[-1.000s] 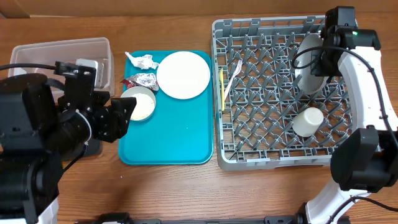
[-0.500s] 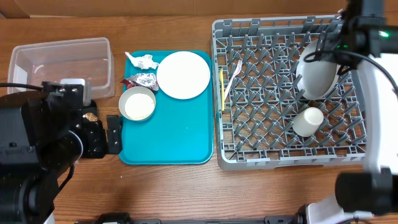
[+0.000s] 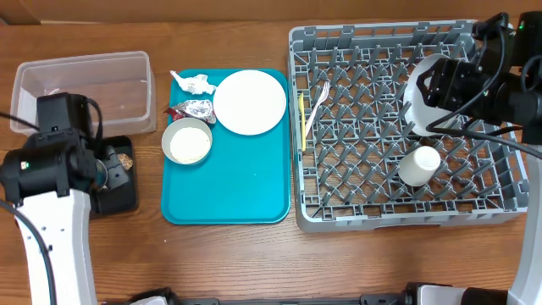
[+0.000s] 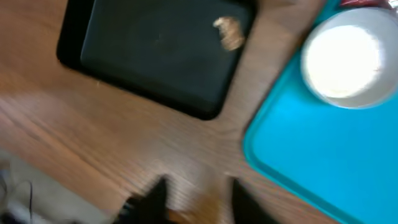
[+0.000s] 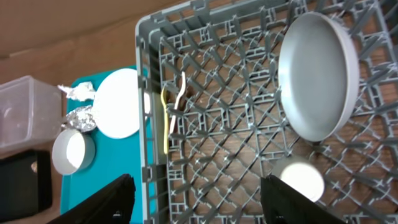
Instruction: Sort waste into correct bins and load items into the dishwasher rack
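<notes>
Overhead: teal tray (image 3: pixel 229 186) carries 1 plate (image 3: pixel 249 102), 1 bowl (image 3: pixel 187 141), 1 paper scrap (image 3: pixel 193 83), 1 foil wrapper (image 3: pixel 197 109); rack (image 3: pixel 381 220) holds 1 standing plate (image 3: pixel 426 103), 1 cup (image 3: pixel 419 165), 1 spoon (image 3: pixel 301 120), 1 fork (image 3: pixel 318 100).
Left wrist: left fingers (image 4: pixel 149 196) slightly apart, empty; 1 brown lump (image 4: pixel 229 32) in black tray (image 4: pixel 149 56).
Right wrist: right fingers (image 5: pixel 115 196) spread, empty.

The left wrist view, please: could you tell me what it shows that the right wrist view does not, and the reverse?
Both wrist views show the small brown food lump lying in the black tray. Only the right wrist view shows the dishwasher rack, with a tilted plate, the white cup, the yellow spoon and the white fork in it, plus the flat plate, foil wrapper, paper scrap and clear tub. Both show the black tray, the teal tray and the bowl.
</notes>
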